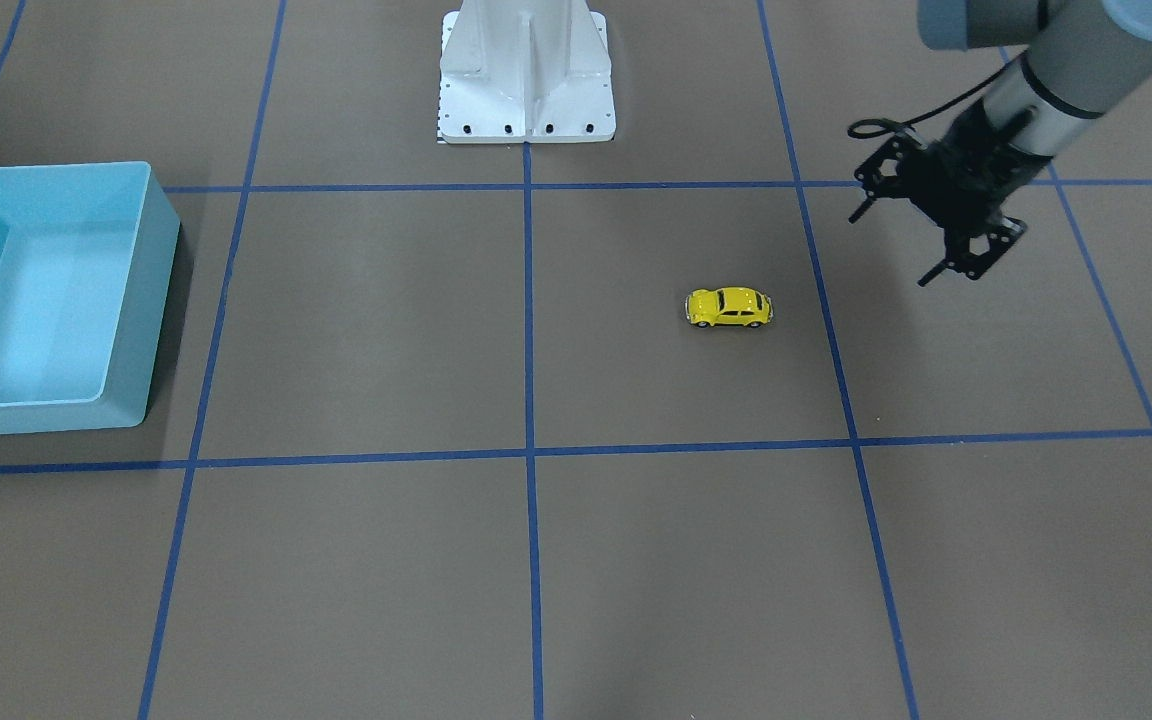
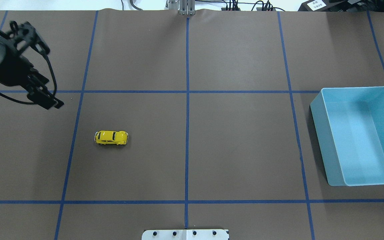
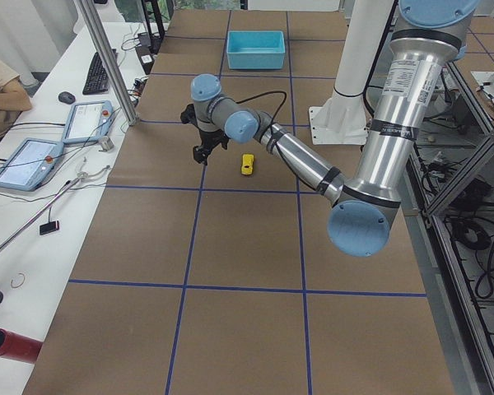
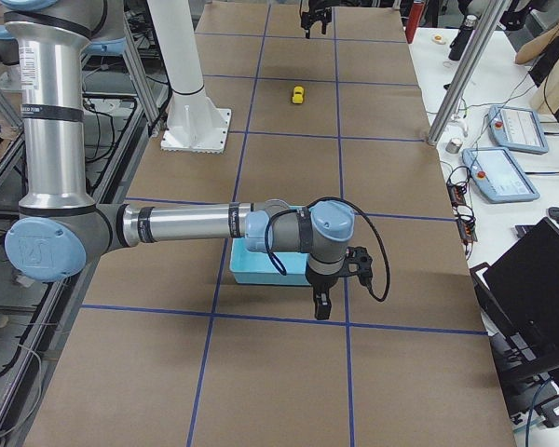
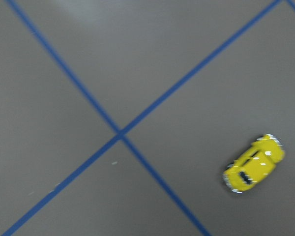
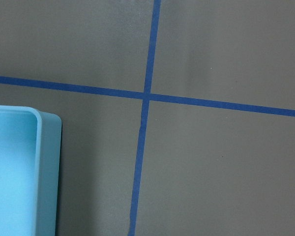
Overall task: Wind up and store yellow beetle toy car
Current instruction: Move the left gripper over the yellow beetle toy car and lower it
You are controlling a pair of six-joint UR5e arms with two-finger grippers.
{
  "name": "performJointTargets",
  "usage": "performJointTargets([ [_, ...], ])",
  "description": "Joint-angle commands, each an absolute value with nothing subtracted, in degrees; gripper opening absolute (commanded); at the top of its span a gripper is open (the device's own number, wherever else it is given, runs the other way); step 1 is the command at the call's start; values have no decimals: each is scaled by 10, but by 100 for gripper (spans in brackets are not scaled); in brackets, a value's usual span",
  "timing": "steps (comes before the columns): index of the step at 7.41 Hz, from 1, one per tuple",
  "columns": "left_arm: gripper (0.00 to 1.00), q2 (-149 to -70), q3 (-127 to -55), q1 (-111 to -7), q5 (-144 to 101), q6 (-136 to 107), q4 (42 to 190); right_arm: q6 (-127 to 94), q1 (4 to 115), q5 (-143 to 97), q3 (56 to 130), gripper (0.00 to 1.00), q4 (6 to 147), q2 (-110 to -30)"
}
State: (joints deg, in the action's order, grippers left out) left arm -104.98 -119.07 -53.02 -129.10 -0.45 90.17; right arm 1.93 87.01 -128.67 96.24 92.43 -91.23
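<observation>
Glossy yellow beetle toy car (image 1: pixel 729 307), dark windows, black wheels, sits well apart from the left gripper (image 1: pixel 889 250), fingers spread and empty. The right gripper (image 4: pixel 322 305) is spread too.

The toy car (image 2: pixel 111 137) stands on the table (image 2: pixel 238 150) in the robot's left half, side-on to the base (image 2: pixel 185 234). The left gripper (image 1: pixel 889 250) hangs further left and farther from the base, well apart from the car. The bin (image 2: pixel 325 140) sits far right (the right gripper (image 4: pixel 321 303) hovers just beside one corner).
</observation>
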Motion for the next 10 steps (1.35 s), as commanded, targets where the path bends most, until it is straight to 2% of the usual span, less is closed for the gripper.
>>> performJointTargets([
  [1, 100, -1054, -1272, -372, -1178, -3, 901, 19, 870, -1286, 962, 100, 925, -912],
  [3, 100, -1077, -1271, -263, -1159, -1, 869, 19, 870, -1286, 962, 100, 925, -912],
  [5, 100, -1092, -1260, -256, -1082, 77, 844, 19, 872, -1287, 962, 100, 925, -912],
  [6, 100, -1111, -1239, -253, -1060, 149, 834, 20, 873, -1287, 962, 100, 925, -912],
  [10, 100, -1224, -1125, -251, -1037, 156, 668, 21, 880, -1287, 962, 100, 925, -913],
])
